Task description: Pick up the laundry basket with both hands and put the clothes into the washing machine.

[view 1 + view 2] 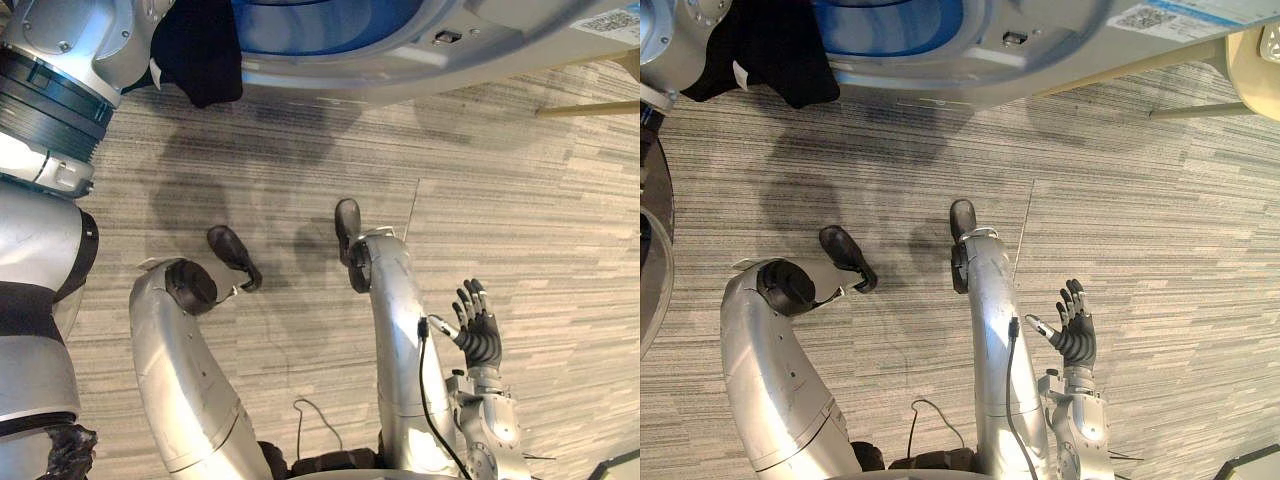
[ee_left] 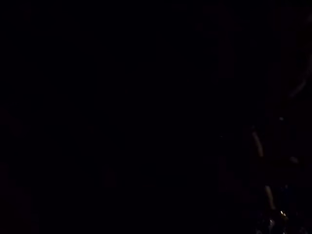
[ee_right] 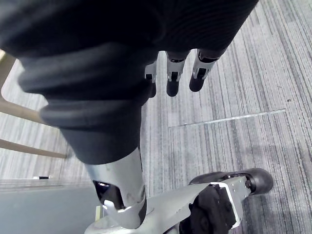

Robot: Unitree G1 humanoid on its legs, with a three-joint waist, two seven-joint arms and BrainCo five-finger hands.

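Grey striped carpet (image 1: 300,150) ran up to the washing machine (image 1: 420,50), whose blue drum (image 1: 320,20) stood open. A dark garment (image 1: 200,55) hung over the drum's lip, part of it outside. Left arm (image 1: 60,60) reached up beside it; the left hand's grasp could not be told, its wrist view being dark. Right hand (image 1: 478,330) hung over the carpet, fingers straight, holding nothing. Risk: on withdrawal the cloth might snag on the arm and slide to the floor.

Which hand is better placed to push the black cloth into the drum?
Left, I'd say. Its arm reaches the washer, right beside the cloth hanging at its rim. The right hand hangs open low over the floor, well away.
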